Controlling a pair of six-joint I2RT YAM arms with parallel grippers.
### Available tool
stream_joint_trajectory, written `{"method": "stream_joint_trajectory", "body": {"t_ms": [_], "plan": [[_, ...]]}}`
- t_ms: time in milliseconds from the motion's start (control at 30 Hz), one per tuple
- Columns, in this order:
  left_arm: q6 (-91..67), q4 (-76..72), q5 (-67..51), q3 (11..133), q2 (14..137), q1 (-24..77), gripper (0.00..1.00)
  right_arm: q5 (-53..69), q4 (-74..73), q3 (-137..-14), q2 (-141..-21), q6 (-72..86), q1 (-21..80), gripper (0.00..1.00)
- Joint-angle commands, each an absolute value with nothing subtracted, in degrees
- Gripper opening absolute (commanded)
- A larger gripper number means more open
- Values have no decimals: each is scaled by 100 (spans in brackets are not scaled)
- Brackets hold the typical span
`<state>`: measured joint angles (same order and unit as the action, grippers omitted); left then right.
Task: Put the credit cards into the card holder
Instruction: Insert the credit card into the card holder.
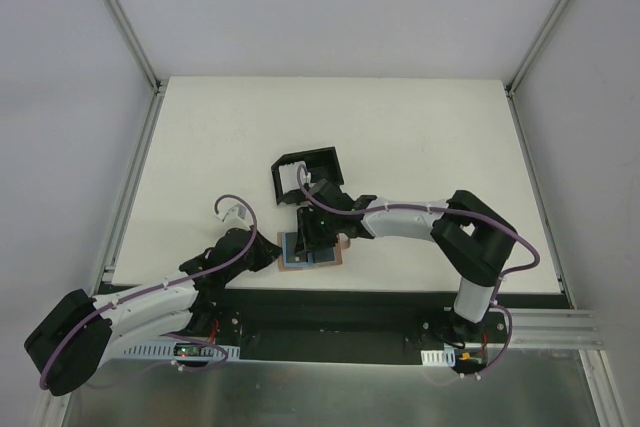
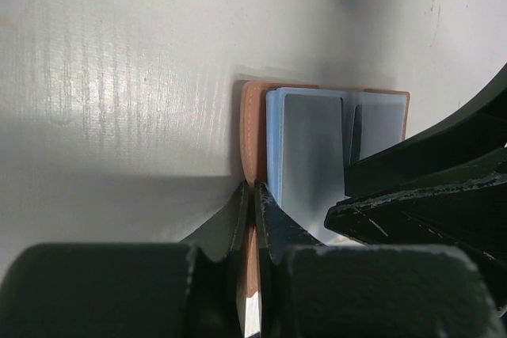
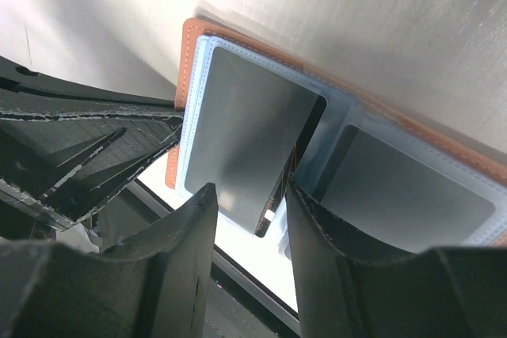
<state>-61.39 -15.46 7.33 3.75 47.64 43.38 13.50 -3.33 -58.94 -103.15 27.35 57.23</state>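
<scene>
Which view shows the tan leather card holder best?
Right wrist: the tan-brown leather bifold card holder lies open, pockets visible. Left wrist shows one edge clamped by the left gripper; top external shows it small, half hidden.

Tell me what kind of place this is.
Probably a lab robot cell: a white table framed by aluminium rails, blank walls, left arm and right arm bolted at its near edge.

We get a bright, even overhead view — the white desk [image 1: 400,127] almost washes out, its shadows soft. From the left wrist, glare streaks the desk left of the card holder [image 2: 252,128], and the left end effector [image 2: 251,199] is blurred. From the right wrist the credit cards [image 3: 245,132] shine dull grey — the right end effector [image 3: 249,211] sits out of focus.
</scene>
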Motion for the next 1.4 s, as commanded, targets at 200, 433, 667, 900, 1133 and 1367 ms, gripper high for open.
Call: {"method": "stream_joint_trajectory", "body": {"t_ms": [200, 433, 667, 900, 1133, 1367], "plan": [[-5845, -1442, 510, 325, 4474, 4307, 0, 739, -773, -6091, -9818, 2435, 5818, 47], [-5608, -1310, 475, 413, 4114, 4298, 0, 299, -1055, -5977, -9475, 2408, 5818, 49], [-5239, -1336, 71, 764, 4262, 4307, 0, 457, -941, -6047, -9624, 2522, 5871, 48], [-5071, -1336, -325, 1125, 4465, 4315, 0, 518, -1028, -6178, -9931, 2628, 5854, 39], [-4922, -1310, -510, 1283, 4465, 4315, 0, 361, -1099, -6047, -9765, 2707, 5854, 37], [-4922, -1248, -501, 1345, 4482, 4315, 0, 316, -923, -5792, -9202, 2909, 5854, 48]]}}
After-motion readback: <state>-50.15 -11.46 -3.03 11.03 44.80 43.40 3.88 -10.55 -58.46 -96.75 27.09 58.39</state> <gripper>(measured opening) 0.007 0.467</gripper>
